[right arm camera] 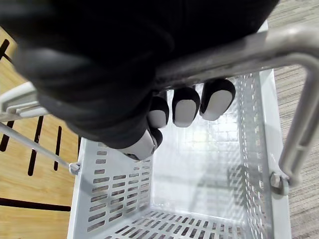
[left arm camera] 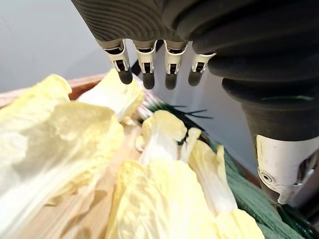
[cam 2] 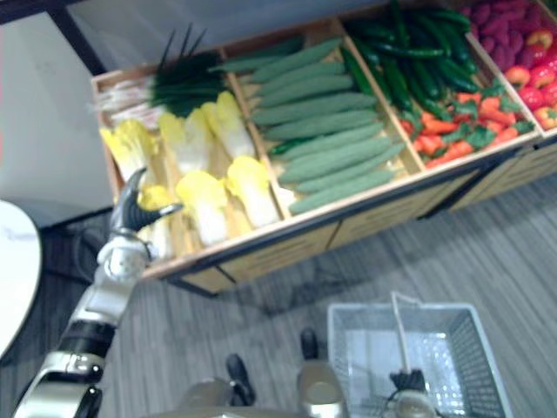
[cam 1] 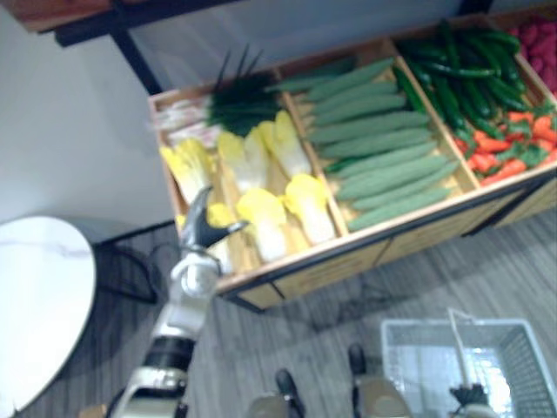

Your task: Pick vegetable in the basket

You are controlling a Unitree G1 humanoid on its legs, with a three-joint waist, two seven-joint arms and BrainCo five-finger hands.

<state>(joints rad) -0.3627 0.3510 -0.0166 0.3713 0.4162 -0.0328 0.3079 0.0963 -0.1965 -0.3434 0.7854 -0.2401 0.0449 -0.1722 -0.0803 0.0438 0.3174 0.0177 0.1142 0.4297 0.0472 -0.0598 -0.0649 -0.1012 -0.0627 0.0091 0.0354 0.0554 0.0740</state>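
Yellow napa cabbages (cam 1: pixel 261 218) lie in the left compartment of a tilted wooden display crate (cam 1: pixel 365 254). My left hand (cam 1: pixel 204 226) hovers open just over the front-left cabbages. In the left wrist view its straight fingers (left arm camera: pixel 172 62) stand above the cabbage leaves (left arm camera: pixel 149 199) without touching them. My right hand (right arm camera: pixel 184 107) is curled round the handle (right arm camera: pixel 279 45) of a white plastic basket (cam 1: pixel 392 329), held low in front of the crate. The basket's bare perforated wall (right arm camera: pixel 114 199) and floor show beneath the fingers.
Dark green chives (cam 1: pixel 239 100) lie behind the cabbages. Long green cucumbers (cam 1: pixel 374 139) fill the middle compartment, with dark green peppers (cam 1: pixel 461 78) and red-orange peppers (cam 1: pixel 513 148) to the right. A white round table (cam 1: pixel 35 296) stands at left on grey plank flooring.
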